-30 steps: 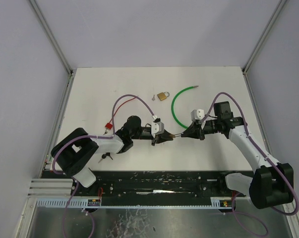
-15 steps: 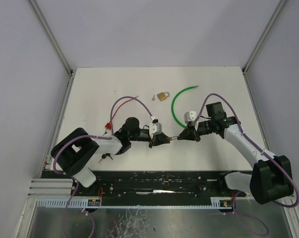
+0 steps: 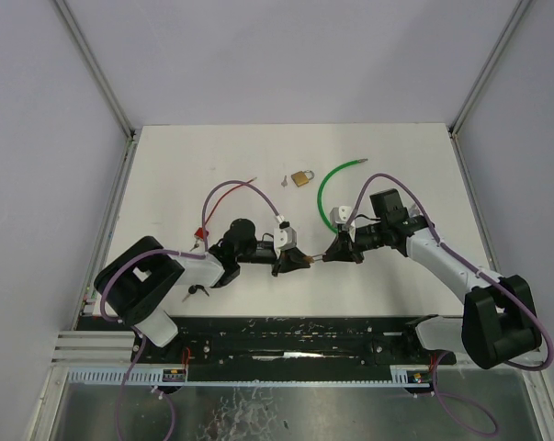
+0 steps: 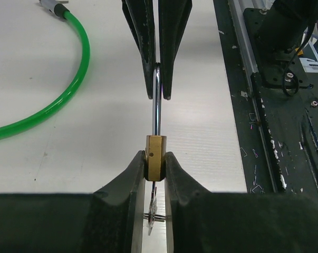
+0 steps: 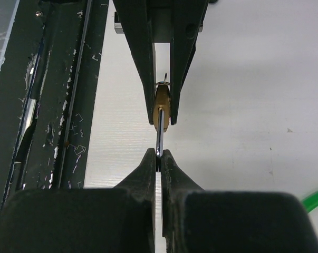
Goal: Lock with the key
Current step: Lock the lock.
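1. The padlock [image 5: 162, 112] is held in the air between the two arms. It sits just on the near side of the green hose [image 3: 321, 195], by the hose's lower end.
2. The left gripper [image 4: 155, 161] is pressed onto the two flat faces of the brass body. The right gripper [image 5: 159, 154] is almost fully closed, pinching the top of the shackle [image 4: 156, 113].
3. The key [image 4: 152, 217] shows behind the body, deep between the left fingers. It seems to sit in the keyhole, though its ring partly hides it.
4. Both wrist views show the shackle edge-on, so I cannot tell whether its free leg is seated. The long bare stretch of steel suggests it is pulled out.
5. To close it well, bring the two grippers together straight along the shackle's line. Any sideways drift or twist could make the leg miss its hole.
6. The clamp on the body should stay firm, or the smooth brass may slide back instead of taking the shackle.
7. Neither gripper is free to turn the key. The left one probably has to let go once the shackle is home, while the right holds the padlock by the shackle.
8. A second padlock [image 3: 301, 177] lies just left of the hose's far end and plays no part in this.
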Robot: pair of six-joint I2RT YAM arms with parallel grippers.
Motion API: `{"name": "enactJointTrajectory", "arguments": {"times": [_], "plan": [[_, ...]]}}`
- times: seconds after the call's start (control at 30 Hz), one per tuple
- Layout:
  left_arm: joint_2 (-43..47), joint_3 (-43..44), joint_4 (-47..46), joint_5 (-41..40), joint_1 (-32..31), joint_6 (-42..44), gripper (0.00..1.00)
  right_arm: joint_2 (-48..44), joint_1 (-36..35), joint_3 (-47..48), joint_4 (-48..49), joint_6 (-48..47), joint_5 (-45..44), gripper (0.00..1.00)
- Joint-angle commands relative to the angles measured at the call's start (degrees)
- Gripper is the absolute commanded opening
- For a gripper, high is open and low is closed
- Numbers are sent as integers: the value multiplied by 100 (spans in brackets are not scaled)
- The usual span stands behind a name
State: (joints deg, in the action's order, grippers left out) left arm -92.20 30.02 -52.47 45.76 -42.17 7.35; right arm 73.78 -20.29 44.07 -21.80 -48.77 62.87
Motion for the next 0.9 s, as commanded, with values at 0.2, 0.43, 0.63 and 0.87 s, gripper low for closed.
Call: {"name": "enactJointTrajectory", "arguments": {"times": [0.2, 0.43, 0.63, 0.87], "plan": [[275, 249, -1292, -134, -78, -256, 10, -9, -78, 384, -193, 298, -134, 0], [365, -168, -2103, -608, 27, -805, 63, -463, 786, 583, -644, 309, 231, 0], [608, -660, -2777, -959, 113, -927, 78, -560, 1137, 625, -824, 230, 443, 0], [569, -418, -2448, -926, 354, -1684, 76, -704, 1428, 612, -950, 115, 700, 0]]}}
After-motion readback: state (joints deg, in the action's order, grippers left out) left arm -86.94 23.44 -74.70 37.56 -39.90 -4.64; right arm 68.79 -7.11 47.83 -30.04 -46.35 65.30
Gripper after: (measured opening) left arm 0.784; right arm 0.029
